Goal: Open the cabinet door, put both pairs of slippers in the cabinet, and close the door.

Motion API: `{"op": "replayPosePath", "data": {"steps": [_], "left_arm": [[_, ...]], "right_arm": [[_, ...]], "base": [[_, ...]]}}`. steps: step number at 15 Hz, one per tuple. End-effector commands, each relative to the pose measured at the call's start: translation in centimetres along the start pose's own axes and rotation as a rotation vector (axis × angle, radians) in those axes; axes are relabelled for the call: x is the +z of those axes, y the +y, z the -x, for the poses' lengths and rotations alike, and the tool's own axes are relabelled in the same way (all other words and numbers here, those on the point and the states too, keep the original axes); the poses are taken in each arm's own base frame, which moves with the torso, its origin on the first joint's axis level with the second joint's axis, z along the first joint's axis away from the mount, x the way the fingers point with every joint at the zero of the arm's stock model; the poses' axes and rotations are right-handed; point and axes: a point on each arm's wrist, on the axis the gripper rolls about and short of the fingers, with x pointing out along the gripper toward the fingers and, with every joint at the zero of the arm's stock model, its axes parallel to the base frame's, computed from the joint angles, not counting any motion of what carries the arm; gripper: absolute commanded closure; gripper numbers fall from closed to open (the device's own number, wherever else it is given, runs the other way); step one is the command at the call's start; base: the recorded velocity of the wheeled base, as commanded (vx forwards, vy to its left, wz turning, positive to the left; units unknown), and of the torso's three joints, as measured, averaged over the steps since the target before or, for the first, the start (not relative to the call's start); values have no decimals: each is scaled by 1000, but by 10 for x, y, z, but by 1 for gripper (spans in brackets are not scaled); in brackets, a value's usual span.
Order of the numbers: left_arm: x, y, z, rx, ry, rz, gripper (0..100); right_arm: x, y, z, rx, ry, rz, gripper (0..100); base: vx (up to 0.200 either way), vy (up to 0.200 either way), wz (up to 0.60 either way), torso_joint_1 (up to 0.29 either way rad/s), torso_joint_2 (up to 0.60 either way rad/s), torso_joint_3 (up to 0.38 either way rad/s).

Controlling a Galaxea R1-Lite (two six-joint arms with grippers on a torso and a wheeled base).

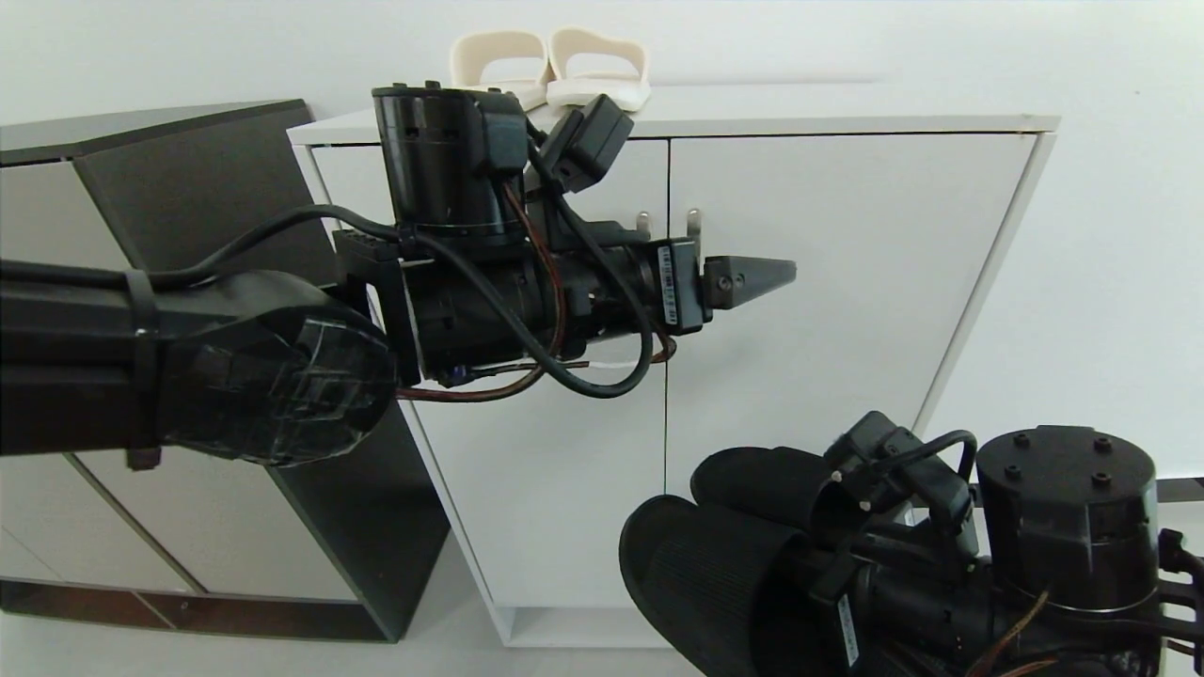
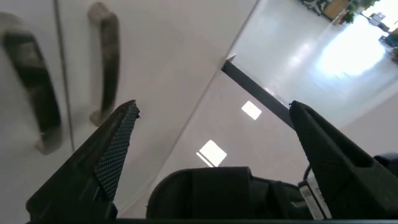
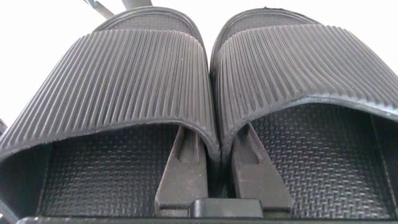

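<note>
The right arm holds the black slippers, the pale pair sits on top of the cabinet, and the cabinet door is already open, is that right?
Not the door part. The head view shows both cabinet doors shut, their handles side by side. The rest holds: the right gripper is clamped on the black slippers, and the pale pair sits on top.

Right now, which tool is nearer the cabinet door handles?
Left. The left tool, open, is in front of the cabinet doors, just below the handles. The right tool is far lower, shut on the black slippers.
</note>
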Motion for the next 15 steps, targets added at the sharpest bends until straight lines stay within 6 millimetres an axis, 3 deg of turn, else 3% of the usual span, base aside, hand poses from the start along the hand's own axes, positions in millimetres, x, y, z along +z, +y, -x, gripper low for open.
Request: {"op": "replayPosePath", "data": {"steps": [1, 7, 13, 14, 15], "left_arm": [[4, 8, -1, 33, -17, -2, 0], [9, 32, -24, 104, -54, -1, 0], [0, 45, -49, 107, -47, 19, 0], [0, 45, -49, 107, -47, 23, 100], [0, 46, -48, 108, -45, 29, 100]], "right_arm": [[0, 0, 0, -1, -1, 0, 100], [-3, 0, 1, -1, 8, 1, 100], [-3, -1, 1, -1, 10, -1, 100], [-4, -1, 1, -2, 13, -1, 100], [-6, -1, 1, 4, 20, 1, 100]], "base": [[0, 0, 0, 0, 0, 0], [0, 0, 0, 0, 0, 0], [0, 0, 0, 0, 0, 0], [0, 0, 0, 0, 0, 0], [0, 0, 0, 0, 0, 0]]}}
